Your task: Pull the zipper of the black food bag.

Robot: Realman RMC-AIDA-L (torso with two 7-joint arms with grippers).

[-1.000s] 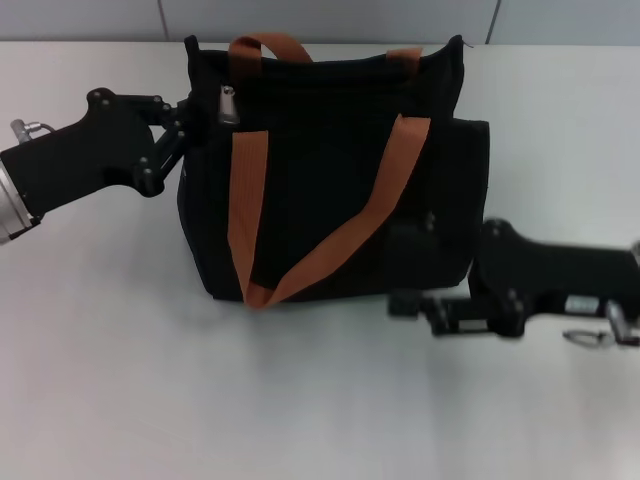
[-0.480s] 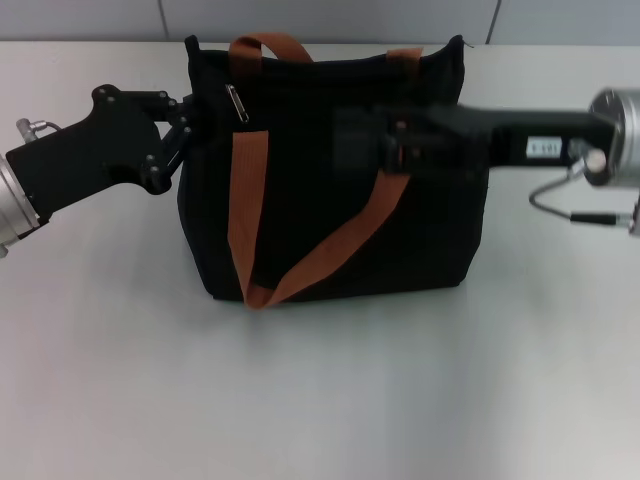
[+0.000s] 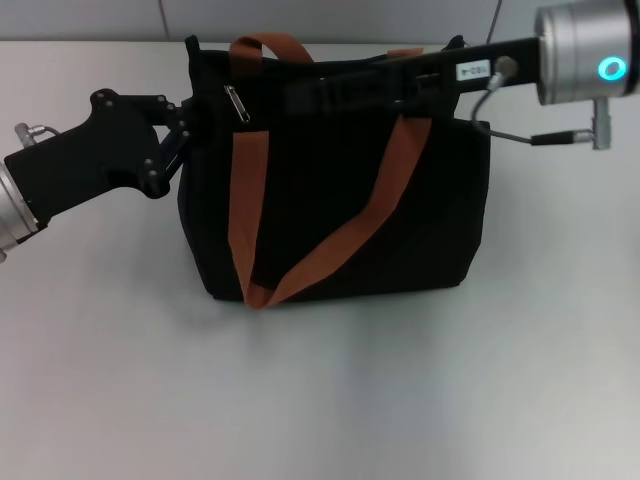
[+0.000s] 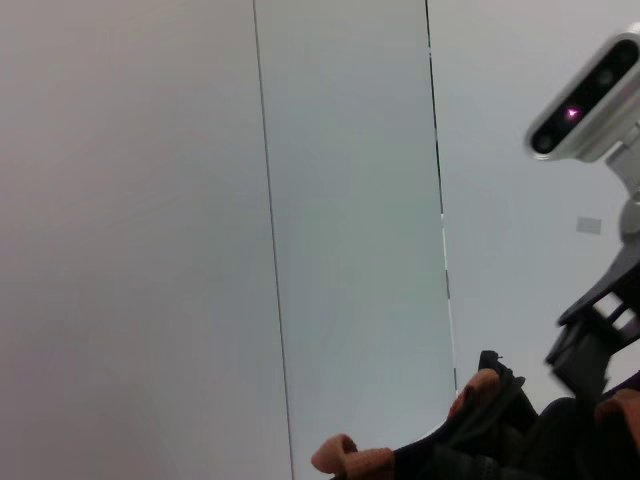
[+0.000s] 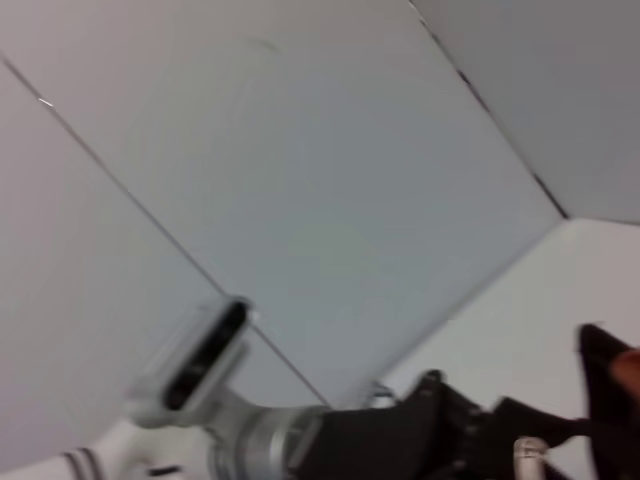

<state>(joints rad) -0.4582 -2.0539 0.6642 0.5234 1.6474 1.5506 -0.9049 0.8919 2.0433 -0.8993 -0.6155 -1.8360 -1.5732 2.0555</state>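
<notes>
Behind my desk I see a pale wall split by thin dark seams, and the desk itself is a plain matte grey-white top. The black food bag stands upright toward the far edge of that desk, roughly centred in my head view, its rust-orange straps running down the front face and meeting in a V near the base. The zipper hangs as a small silver tab at the bag's top corner on my left side, lying tilted against the black fabric just beside the left strap.

My left gripper is at that same upper corner, pressed against the bag's side just beside the zipper; its jaws are pinching the fabric. My right gripper reaches in from the right across the bag's top rim, its dark body lying along the zip line, short of the zipper. Black against black, so I cannot tell how its jaws stand.

The left wrist view catches the bag's top edge and an orange strap end against the wall.
</notes>
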